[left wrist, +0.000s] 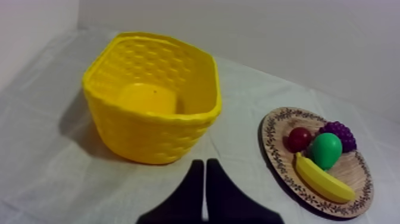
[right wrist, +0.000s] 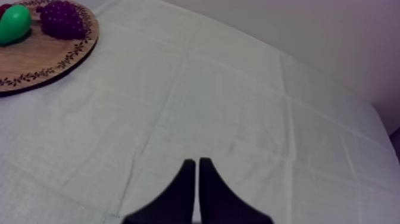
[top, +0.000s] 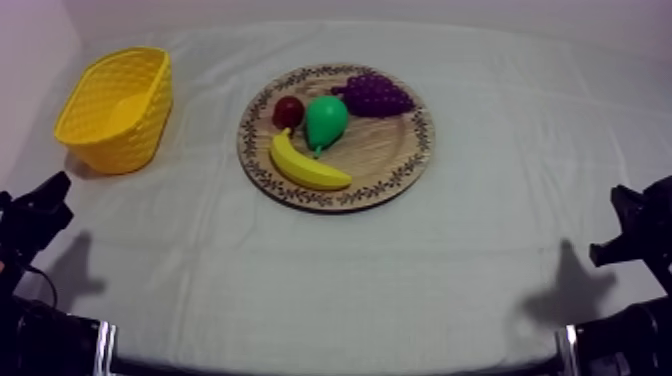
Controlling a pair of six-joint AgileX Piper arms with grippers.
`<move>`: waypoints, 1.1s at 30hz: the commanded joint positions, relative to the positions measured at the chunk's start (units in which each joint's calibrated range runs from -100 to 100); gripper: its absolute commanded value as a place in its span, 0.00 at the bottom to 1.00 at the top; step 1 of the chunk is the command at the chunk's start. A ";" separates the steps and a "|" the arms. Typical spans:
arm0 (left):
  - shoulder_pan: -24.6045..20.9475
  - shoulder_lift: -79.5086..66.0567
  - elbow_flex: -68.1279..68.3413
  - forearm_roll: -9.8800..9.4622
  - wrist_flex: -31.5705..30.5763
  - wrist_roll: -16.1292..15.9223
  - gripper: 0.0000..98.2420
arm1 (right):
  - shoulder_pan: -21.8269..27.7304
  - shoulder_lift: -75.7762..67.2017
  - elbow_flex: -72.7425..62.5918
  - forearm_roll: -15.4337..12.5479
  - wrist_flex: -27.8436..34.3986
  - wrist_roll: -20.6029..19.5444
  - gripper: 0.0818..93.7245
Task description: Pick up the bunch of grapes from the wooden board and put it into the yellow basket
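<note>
Black and pressed into a thin wedge, the left gripper [left wrist: 204, 164] is clenched on nothing, low over the grey-white cloth [top: 340, 290]. The right gripper [right wrist: 196, 162] is the same: closed tight and holding nothing. No fruit has been picked up yet, so the job is at its very start.

Past the grippers, in the middle of the table, sits the wooden board [top: 400, 165]. The banana [top: 308, 168] lies at its near side. Behind it are the pear [top: 326, 120] and the small red fruit [top: 288, 111], side by side. The bunch of grapes [top: 376, 95] is farthest back, by the far rim, just beside the pear and maybe touching it. The yellow basket [top: 118, 140] stands well apart from the board, off to the left.

I think the first step is to reach for the grapes. To do it well, the fingers should open wide first. Then they should come down from above on the side away from the pear, so the pear does not get bumped. Going high over the banana would be safer. The grapes look bumpy, so a grip across the middle should hold best. The left arm seems the handy one, since the basket is on its side.

The top view shows how the fruits lie on the board. The left wrist view looks into the basket and shows its yellow floor bare. The right wrist view shows bare board next to the grapes.
</note>
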 commanded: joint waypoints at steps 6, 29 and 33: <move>-0.01 0.00 -0.02 0.00 0.04 0.03 0.00 | -0.01 0.00 0.00 0.01 -0.02 0.05 0.00; -0.01 0.00 -0.02 0.00 0.04 0.03 0.00 | -0.01 0.00 0.00 0.01 -0.02 0.06 0.00; -0.01 0.00 -0.02 -0.06 0.11 -1.74 0.00 | -0.01 0.00 0.00 0.01 -0.02 0.06 0.00</move>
